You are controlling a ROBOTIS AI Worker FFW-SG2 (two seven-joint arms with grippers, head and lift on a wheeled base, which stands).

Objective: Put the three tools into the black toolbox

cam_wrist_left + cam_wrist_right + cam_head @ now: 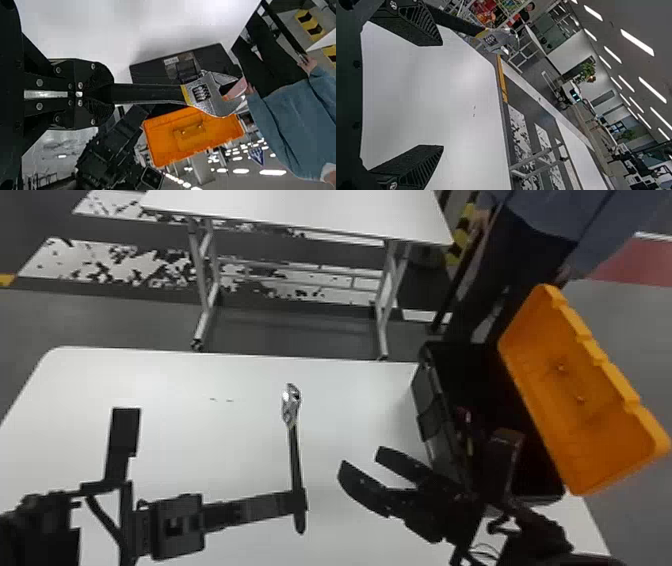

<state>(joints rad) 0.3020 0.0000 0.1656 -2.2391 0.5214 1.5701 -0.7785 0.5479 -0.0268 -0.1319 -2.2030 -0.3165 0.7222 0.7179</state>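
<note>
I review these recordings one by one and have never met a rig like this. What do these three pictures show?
This is a robot with two black arms, working at a white table. One picture looks down from its head; the others come from cameras on its left and right wrists, turned sideways. On the table stands a black toolbox, its orange lid open, with a slim, partly red item inside. The left gripper holds an adjustable wrench by its handle. The right gripper is near the toolbox, jaws apart and empty.
</note>
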